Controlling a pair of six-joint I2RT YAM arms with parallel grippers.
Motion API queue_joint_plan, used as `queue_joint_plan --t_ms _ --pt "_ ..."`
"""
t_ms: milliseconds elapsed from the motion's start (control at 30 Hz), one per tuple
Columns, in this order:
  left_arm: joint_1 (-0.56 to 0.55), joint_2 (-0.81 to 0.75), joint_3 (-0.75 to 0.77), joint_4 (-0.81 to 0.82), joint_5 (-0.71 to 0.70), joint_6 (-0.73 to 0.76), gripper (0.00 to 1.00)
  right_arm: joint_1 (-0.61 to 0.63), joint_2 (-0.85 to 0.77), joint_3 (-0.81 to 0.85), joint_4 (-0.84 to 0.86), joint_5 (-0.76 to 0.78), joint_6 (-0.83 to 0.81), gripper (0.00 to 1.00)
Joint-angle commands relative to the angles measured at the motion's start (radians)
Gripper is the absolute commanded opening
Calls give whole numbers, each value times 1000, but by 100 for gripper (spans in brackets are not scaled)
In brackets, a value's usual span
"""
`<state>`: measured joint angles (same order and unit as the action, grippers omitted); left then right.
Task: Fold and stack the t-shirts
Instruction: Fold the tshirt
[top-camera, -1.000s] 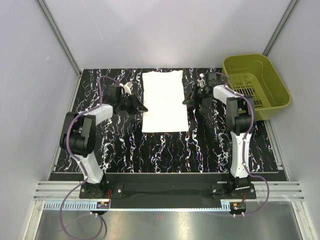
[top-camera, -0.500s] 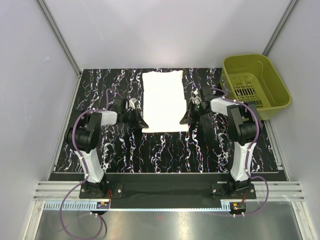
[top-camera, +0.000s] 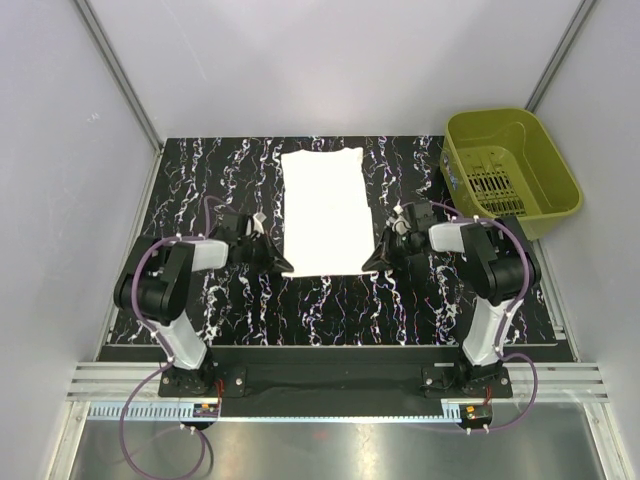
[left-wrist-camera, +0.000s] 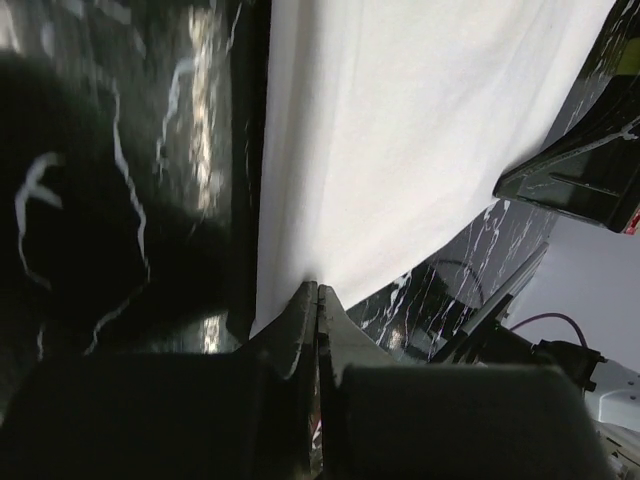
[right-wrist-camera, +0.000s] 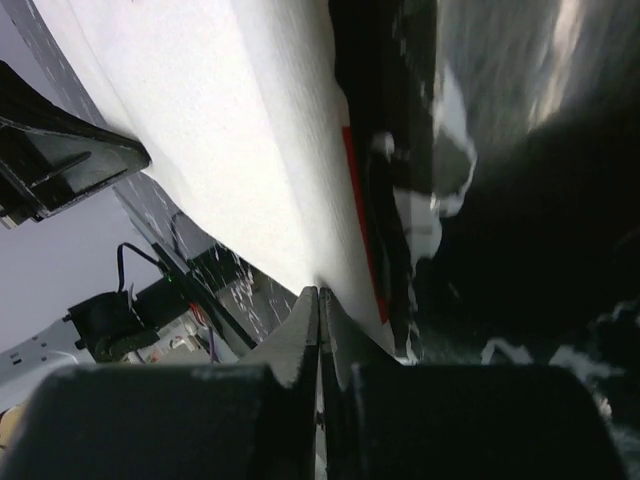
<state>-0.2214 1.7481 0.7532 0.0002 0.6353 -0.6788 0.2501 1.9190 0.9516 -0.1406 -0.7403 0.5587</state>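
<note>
The black marbled table (top-camera: 330, 300) lies under both pincers. The off-white t-shirt (top-camera: 322, 210) is folded into a long, flat rectangle, plain side up, between the two pincers and extends away from their tips toward the far edge. The olive basket (top-camera: 456, 145) stands beyond the right pincer, on its outer side. The left pincer (top-camera: 285, 269) is fully closed, its tips pinching the shirt's near hem at the left corner. The right pincer (top-camera: 370, 265) is fully closed on the near hem at the right corner. A red strip (right-wrist-camera: 352, 190) shows under the cloth edge just beside the right tips.
</note>
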Motion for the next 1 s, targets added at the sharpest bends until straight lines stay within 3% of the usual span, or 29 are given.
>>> queue_joint_plan --t_ms 0,133,300,367,500,567,733,967 --pt "-13 -25 -133 -246 -213 1 0 38 -64 -109 -16 74 3 1" --pt "-16 -154 -273 -293 -253 -50 0 90 -158 -276 24 84 59 1" --pt "-68 -388 -367 -365 -227 -99 0 158 -388 -427 12 87 144 2" --pt "-104 -471 -359 -399 -217 -123 9 160 -501 -418 -43 108 138 2" --pt "-142 -646 -255 -506 -218 -117 26 156 -572 -228 -220 180 67 4" --pt "-142 -694 -158 -561 -233 -79 33 149 -507 -124 -258 188 35 5" --pt "-142 -644 18 -579 -238 -16 33 69 -270 208 -242 165 -23 8" --pt "-144 -630 -9 -468 -178 -73 29 15 232 678 -103 26 -23 0"
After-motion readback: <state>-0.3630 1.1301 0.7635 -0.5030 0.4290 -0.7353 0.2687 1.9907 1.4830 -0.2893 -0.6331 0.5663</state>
